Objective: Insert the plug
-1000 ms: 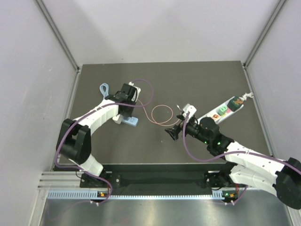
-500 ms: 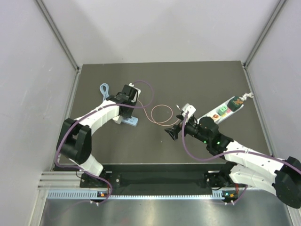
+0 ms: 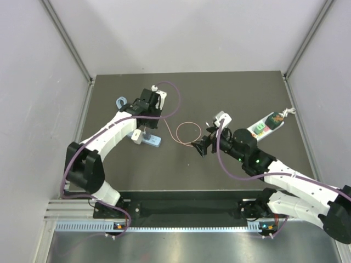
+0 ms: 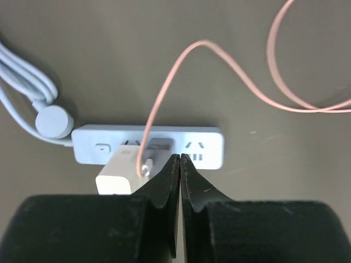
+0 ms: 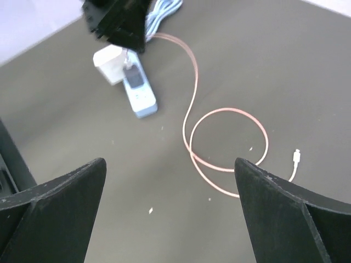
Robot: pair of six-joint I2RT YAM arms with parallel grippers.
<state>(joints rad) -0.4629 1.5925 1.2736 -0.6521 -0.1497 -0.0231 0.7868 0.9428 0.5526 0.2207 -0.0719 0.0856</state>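
Note:
A light-blue power strip (image 4: 208, 147) lies on the dark table and also shows in the top view (image 3: 150, 141). A white cube adapter (image 4: 115, 171) sits in it. The pink cable (image 4: 258, 90) drops to a small end (image 4: 145, 167) at the adapter, beside a dark grey piece (image 4: 160, 147) on the strip. My left gripper (image 4: 180, 159) is shut on nothing and hovers just above the strip (image 3: 146, 127). The cable loops on the table (image 5: 227, 148) and ends in a white tip (image 5: 296, 157). My right gripper (image 5: 170, 181) is open and empty near the loop (image 3: 203, 146).
A light-blue cable bundle (image 4: 24, 82) with a round plug (image 4: 56, 120) lies left of the strip. A second white power strip (image 3: 266, 126) with coloured sockets lies at the right. Grey walls enclose the table on three sides.
My left gripper has risen and drawn back from the strip, and the purple cable arcs higher over its wrist. My right gripper has shifted slightly up.

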